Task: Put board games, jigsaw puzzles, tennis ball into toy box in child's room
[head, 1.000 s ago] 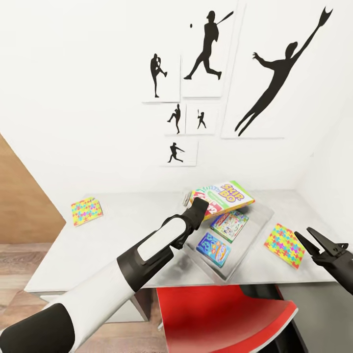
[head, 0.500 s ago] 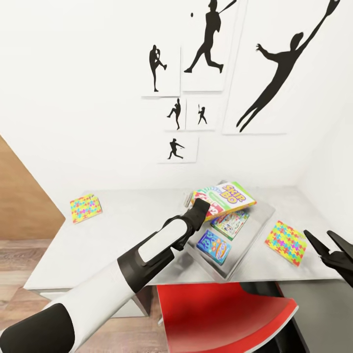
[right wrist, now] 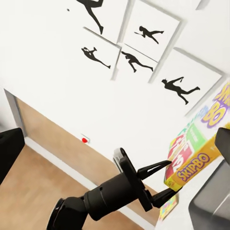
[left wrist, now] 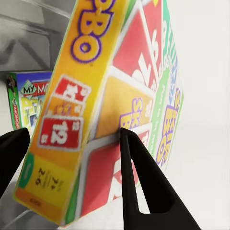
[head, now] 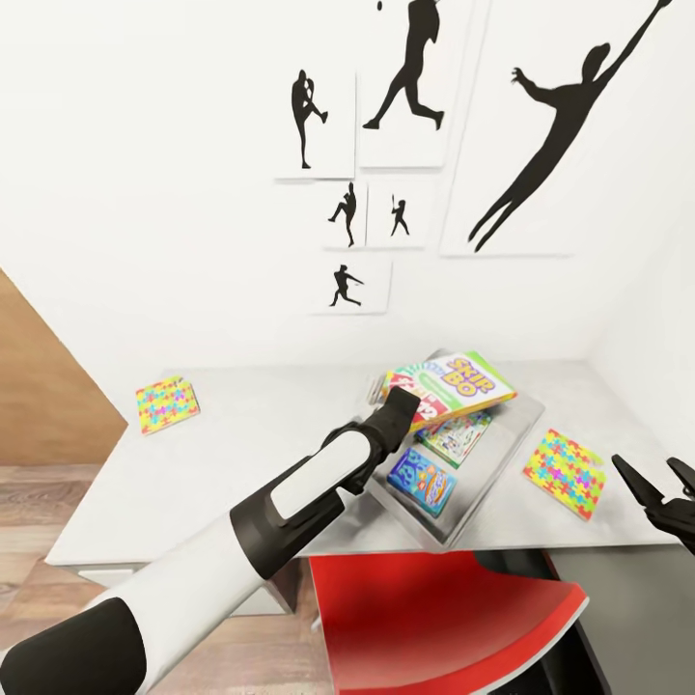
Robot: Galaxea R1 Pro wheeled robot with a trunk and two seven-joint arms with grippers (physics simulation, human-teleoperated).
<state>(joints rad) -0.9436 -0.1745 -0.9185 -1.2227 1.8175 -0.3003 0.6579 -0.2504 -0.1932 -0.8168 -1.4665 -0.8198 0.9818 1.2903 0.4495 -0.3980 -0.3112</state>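
My left end effector (head: 405, 403) clamps the red-yellow-green "SKIP-BO" board game box (head: 452, 386) by its edge, tilted over the shallow light-grey toy box (head: 483, 488) on the worktop (head: 241, 454); my right end effector (head: 659, 486) hangs spread.

The head camera looks forward and down over both arms, the left wrist camera peers along its black fingers (left wrist: 132, 177) at close range, and the right wrist camera faces sideways from farther off, all sharing the red-yellow-green "SKIP-BO" box (head: 454, 384) (left wrist: 103, 110) (right wrist: 191, 158).
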